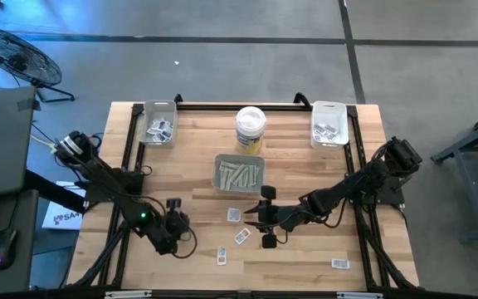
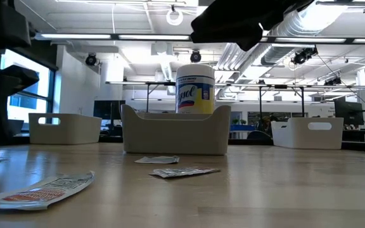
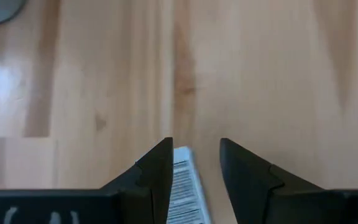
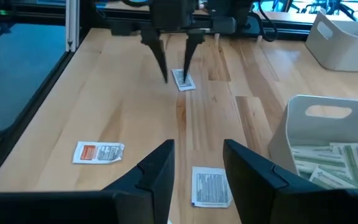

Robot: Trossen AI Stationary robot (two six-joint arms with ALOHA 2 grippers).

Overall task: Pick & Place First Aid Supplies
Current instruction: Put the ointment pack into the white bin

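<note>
My left gripper [image 1: 175, 223] is at the front left of the table, low over the wood and open. Its fingertips [image 3: 161, 155] straddle a small white printed packet [image 3: 183, 185] lying flat. The right wrist view shows that left gripper [image 4: 174, 74] tips-down over the same packet [image 4: 184, 81]. My right gripper [image 1: 262, 218] hovers near the table's middle, open and holding nothing. A white square packet [image 4: 211, 185] lies on the wood just ahead of its fingers [image 4: 159, 171]. Other packets lie loose, one with orange print [image 4: 98, 152] and one at the front right [image 1: 339, 263].
A grey tray [image 1: 239, 163] holding pale strips sits mid-table, with a white tub [image 1: 250, 130] with a yellow label behind it. Two white trays [image 1: 158, 110] [image 1: 329, 106] with packets stand at the back corners. In the low view, packets [image 2: 170, 171] lie before the tray [image 2: 175, 136].
</note>
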